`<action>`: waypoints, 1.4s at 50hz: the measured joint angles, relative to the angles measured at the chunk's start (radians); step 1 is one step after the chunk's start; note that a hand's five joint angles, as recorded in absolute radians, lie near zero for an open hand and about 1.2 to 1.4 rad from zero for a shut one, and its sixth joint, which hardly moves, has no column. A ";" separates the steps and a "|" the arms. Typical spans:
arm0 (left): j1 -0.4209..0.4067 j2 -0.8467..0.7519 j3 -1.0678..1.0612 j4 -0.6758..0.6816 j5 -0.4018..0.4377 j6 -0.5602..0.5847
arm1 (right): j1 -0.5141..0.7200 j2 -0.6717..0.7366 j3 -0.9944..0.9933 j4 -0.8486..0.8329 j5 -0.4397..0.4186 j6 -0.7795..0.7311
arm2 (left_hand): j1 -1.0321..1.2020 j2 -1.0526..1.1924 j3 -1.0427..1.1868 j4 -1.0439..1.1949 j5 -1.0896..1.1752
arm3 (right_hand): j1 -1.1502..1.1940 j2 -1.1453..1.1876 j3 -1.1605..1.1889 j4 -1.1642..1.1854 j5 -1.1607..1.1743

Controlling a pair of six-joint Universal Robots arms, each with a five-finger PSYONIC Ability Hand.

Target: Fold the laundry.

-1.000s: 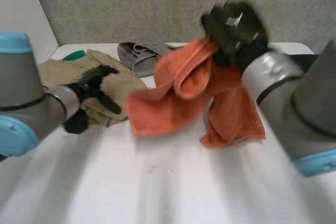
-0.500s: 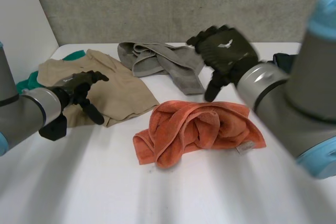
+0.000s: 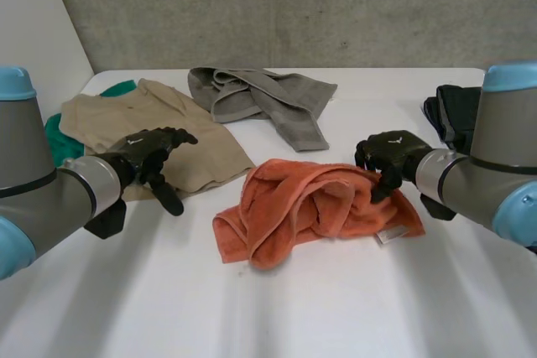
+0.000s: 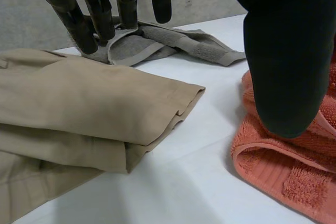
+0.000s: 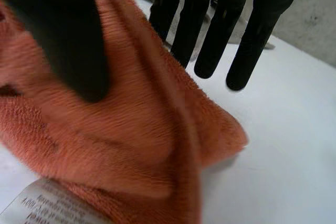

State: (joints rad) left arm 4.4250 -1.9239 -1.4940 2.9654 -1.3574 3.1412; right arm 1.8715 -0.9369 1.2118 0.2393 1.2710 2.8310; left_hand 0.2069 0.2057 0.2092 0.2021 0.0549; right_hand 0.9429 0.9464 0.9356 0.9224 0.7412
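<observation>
The orange towel [image 3: 323, 207] lies crumpled in the middle of the white counter [image 3: 285, 308], just as it lay half a second ago; a second ago it hung lifted in the right hand [image 3: 388, 157]. That hand has since come down from above the far grey towel [image 3: 268, 98] to the orange towel's far right edge, fingers and thumb closing on the cloth between them. The left hand [image 3: 153, 155] has barely moved: it hovers with relaxed fingers, holding nothing, over the near right edge of the tan garment [image 3: 180, 136] at the left.
</observation>
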 measured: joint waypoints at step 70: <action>0.101 0.023 0.383 0.018 -0.101 0.161 | -0.037 -0.415 0.005 -0.019 -0.128 -0.296 | 0.967 0.988 0.977 0.993 0.931 | 0.138 0.224 0.249 0.275 0.210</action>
State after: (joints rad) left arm 4.5261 -1.9012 -1.1109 2.9836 -1.4582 3.3023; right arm 1.8343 -1.3518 1.2164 0.2200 1.1425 2.5351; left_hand 1.1736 1.1941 1.1863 1.1946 0.9858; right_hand 1.0812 1.1708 1.1847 1.1973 0.9513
